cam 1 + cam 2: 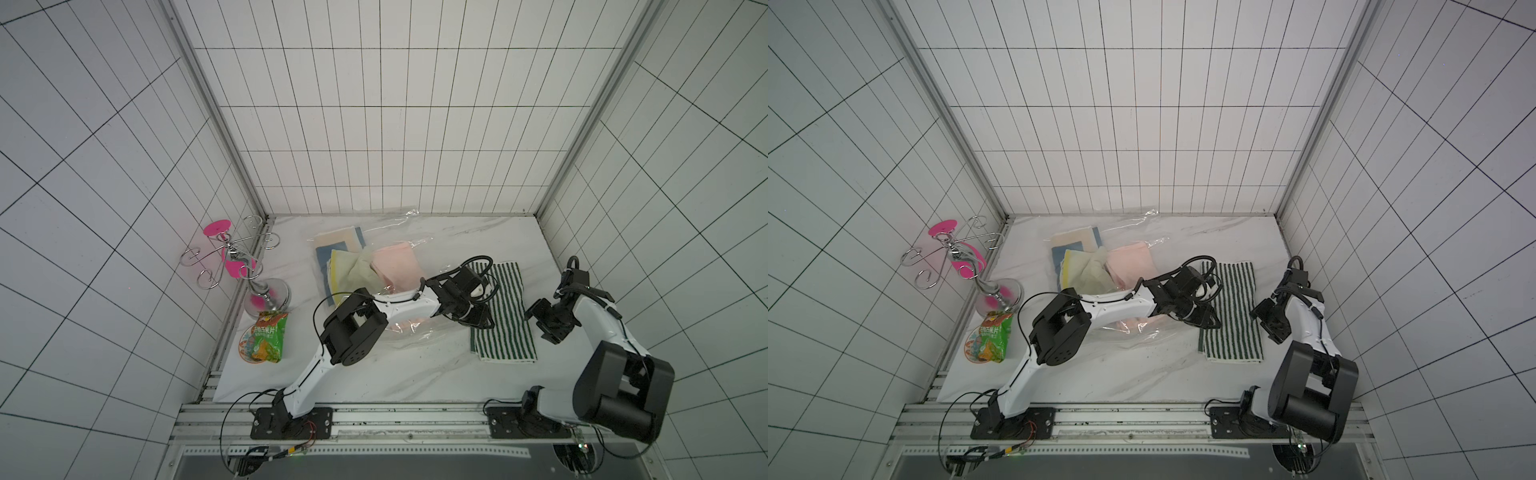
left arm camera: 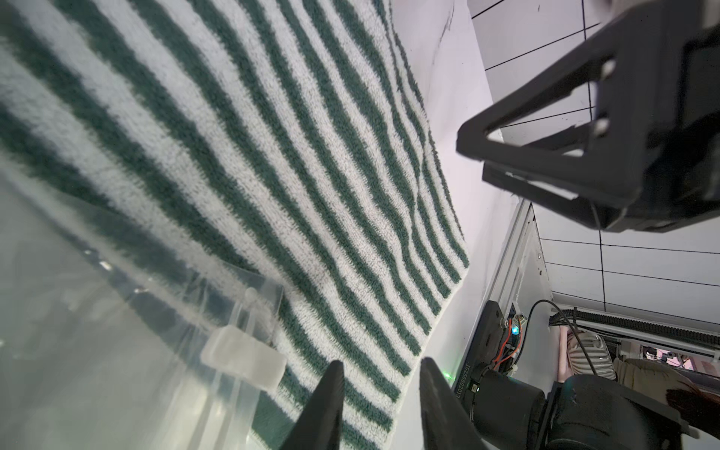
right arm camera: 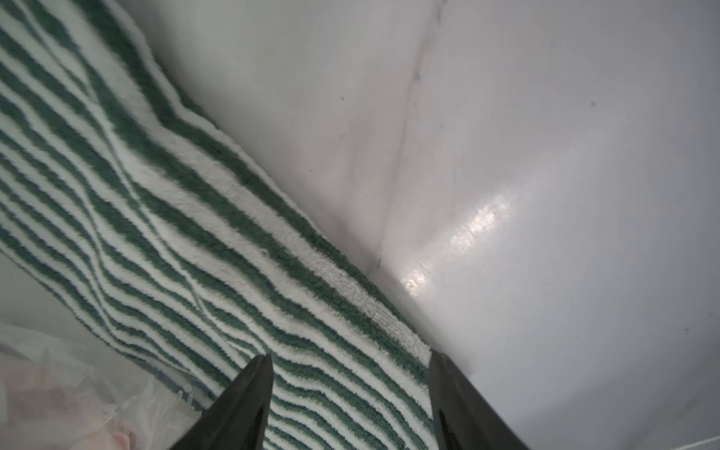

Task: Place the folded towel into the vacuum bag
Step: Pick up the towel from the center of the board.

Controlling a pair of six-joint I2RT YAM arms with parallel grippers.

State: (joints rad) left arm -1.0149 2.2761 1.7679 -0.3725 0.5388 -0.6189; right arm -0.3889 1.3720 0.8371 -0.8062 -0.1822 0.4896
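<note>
The folded towel (image 1: 503,316) (image 1: 1232,316), green-and-white striped, lies flat on the marble table to the right of the vacuum bag (image 1: 399,232) (image 1: 1133,232). The bag is clear crinkly plastic, and its near edge with a white slider clip (image 2: 243,358) overlaps the towel's (image 2: 272,156) left side. My left gripper (image 1: 484,325) (image 1: 1210,323) (image 2: 382,366) hovers over that side, jaws apart, only towel showing between them. My right gripper (image 1: 537,323) (image 1: 1263,325) (image 3: 350,366) (image 2: 477,159) stands open over the towel's (image 3: 195,253) right edge, empty.
Inside the bag lie a pink towel (image 1: 395,266), a pale green one (image 1: 353,276) and blue-beige cloths (image 1: 336,245). At the left wall stand a metal scroll stand (image 1: 237,266) and a green snack packet (image 1: 268,336) on a plate (image 1: 245,355). Tiled walls close three sides.
</note>
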